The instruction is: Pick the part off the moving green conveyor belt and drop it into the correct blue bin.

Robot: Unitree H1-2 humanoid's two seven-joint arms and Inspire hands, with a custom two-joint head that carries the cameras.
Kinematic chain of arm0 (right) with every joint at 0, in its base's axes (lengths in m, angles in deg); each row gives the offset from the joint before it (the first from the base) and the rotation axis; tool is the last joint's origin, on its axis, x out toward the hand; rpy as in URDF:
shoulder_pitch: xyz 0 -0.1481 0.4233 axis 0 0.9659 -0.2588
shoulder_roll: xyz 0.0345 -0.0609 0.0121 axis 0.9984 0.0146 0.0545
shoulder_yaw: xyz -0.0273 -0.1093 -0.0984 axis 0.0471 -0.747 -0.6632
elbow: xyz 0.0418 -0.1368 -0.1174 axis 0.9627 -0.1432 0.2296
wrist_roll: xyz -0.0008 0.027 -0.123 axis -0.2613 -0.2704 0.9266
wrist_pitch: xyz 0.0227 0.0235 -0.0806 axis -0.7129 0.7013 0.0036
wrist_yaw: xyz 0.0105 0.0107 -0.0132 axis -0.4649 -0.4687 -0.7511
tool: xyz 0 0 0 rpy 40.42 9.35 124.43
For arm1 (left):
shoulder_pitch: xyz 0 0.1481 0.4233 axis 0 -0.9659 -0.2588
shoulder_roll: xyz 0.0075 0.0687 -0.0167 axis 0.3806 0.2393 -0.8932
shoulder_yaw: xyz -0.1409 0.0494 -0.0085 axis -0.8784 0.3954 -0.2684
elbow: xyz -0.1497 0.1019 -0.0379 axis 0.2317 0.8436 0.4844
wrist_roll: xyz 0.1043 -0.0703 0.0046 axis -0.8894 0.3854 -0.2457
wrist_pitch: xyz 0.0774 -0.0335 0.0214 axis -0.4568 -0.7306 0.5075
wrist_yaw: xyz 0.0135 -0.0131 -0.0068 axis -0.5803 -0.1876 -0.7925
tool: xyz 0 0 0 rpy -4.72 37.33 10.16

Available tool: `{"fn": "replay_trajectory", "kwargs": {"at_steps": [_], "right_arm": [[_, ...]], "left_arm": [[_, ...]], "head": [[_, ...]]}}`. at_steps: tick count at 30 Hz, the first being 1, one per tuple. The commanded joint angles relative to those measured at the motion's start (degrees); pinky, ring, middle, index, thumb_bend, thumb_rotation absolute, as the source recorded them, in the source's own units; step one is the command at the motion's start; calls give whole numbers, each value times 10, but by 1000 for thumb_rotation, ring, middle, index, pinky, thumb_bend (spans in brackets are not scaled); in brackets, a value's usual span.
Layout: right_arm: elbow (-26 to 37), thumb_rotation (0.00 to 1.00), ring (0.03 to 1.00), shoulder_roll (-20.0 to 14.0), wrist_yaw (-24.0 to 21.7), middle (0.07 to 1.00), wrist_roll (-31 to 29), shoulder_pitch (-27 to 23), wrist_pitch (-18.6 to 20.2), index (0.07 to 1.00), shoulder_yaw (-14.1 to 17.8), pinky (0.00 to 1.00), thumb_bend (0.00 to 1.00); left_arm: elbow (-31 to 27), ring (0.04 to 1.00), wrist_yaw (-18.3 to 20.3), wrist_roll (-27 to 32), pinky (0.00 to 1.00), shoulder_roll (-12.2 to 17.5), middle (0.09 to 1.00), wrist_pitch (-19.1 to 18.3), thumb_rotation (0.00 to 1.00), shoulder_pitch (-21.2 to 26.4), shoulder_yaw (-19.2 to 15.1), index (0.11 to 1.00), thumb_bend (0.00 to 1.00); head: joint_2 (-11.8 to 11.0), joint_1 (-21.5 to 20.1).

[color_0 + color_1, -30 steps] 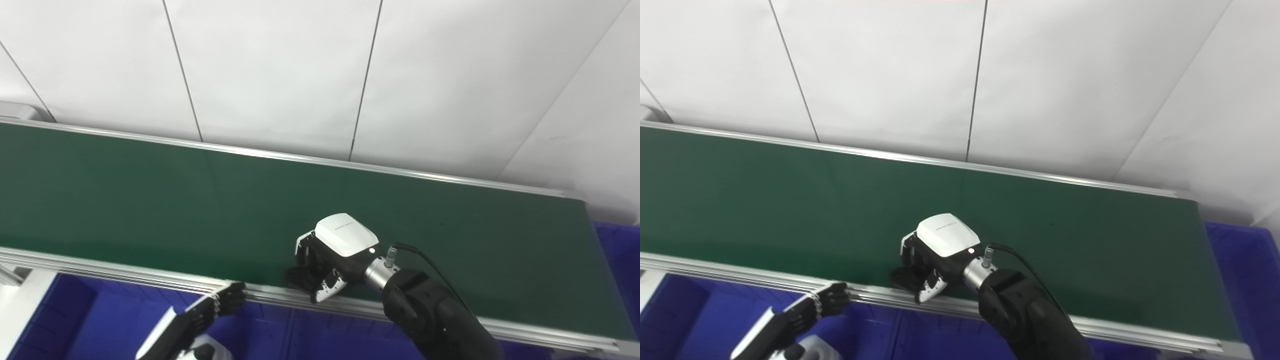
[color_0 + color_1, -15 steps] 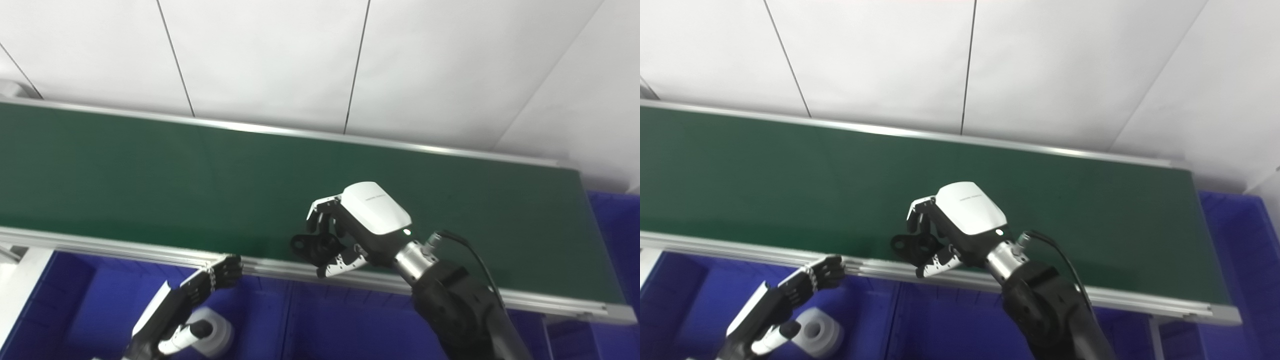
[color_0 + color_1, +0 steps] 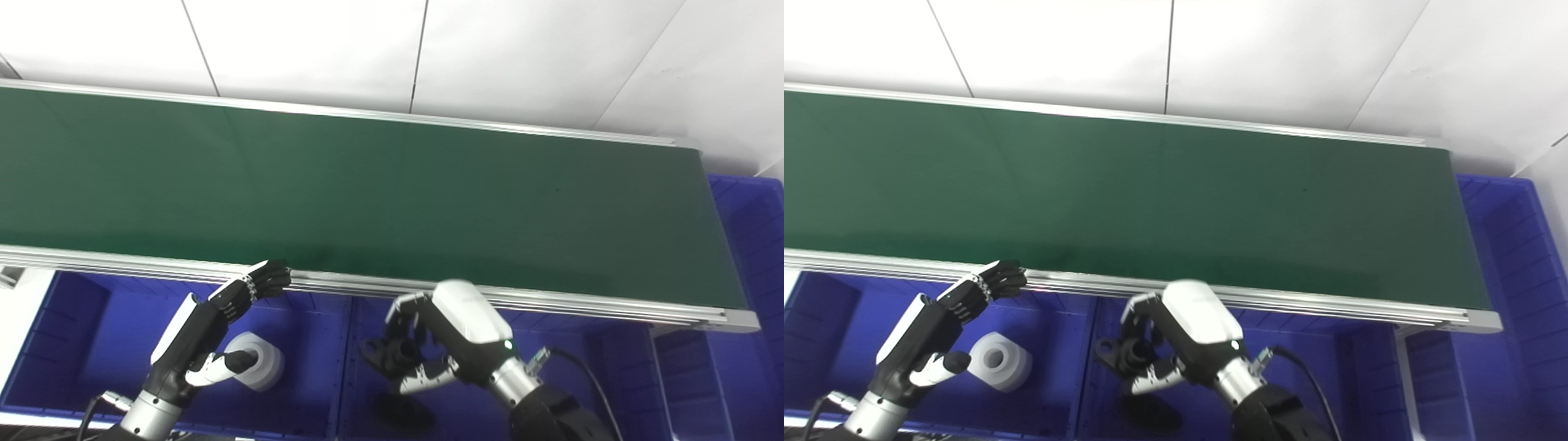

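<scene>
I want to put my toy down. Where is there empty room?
The whole green belt is bare. The far-right blue bin shows nothing inside. It is crowded below the belt: the left hand beside a white part, and the right hand holding a black part.

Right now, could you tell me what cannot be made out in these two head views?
- The black part in the right hand: its shape is mostly hidden by the fingers, both views.
- The dark object on the floor of the middle blue bin: too dim to identify.
- The white part in the left bin: partly covered by the left hand.
- The far-right bin: cut off by the picture edge.
</scene>
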Motion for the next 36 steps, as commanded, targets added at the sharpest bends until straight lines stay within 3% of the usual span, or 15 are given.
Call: {"fn": "replay_trajectory", "kwargs": {"at_steps": [1,11,14,15,17,18,20,23,27,29,36], "right_arm": [[1,0,397,1,17,502,7,5,-6,488,2,183,517],[-75,0,406,2,8,496,50,10,35,490,4,182,518],[-85,0,405,6,-11,516,60,1,51,492,1,296,515],[-86,80,468,4,-38,565,64,-5,65,547,-3,380,519],[-85,467,739,1,-87,783,68,-15,90,774,-9,653,553],[-81,499,760,-2,-115,803,69,-20,104,790,-13,672,558],[-68,710,879,-5,-150,901,68,-25,122,880,-18,790,606],[-55,883,963,-7,-161,971,66,-23,130,953,-19,899,669],[-29,908,975,-3,-137,987,42,-7,126,967,-5,949,696],[-19,874,969,1,-119,980,30,2,118,961,1,952,698],[39,756,971,18,-2,987,-53,70,62,970,19,907,687]], "left_arm": [[-21,826,-10,-2,793,5,851,18,809,-2,-1,847,779],[-24,824,-19,2,792,14,851,18,808,-1,6,847,778],[-24,821,-23,-2,789,15,849,18,814,0,7,846,785],[-25,821,-24,-2,790,15,849,18,814,-1,7,846,785],[-26,820,-26,-2,790,16,849,18,813,-2,8,846,779],[-26,820,-27,-2,790,16,849,18,814,-3,9,846,779],[-27,820,-29,-2,792,18,849,18,803,-4,11,846,771],[-28,819,-32,-3,790,18,847,18,792,-5,12,846,755],[-30,821,-33,-8,784,21,851,18,799,-5,12,849,746],[-29,823,-32,-6,786,23,853,18,807,-5,12,851,746],[-22,820,-30,5,786,30,852,18,796,-6,11,847,762]], "head": [[-1,0],[5,-8],[5,-8],[5,-9],[6,-8],[6,-7],[6,-7],[5,-4],[3,-6],[4,-8],[2,-15]]}}
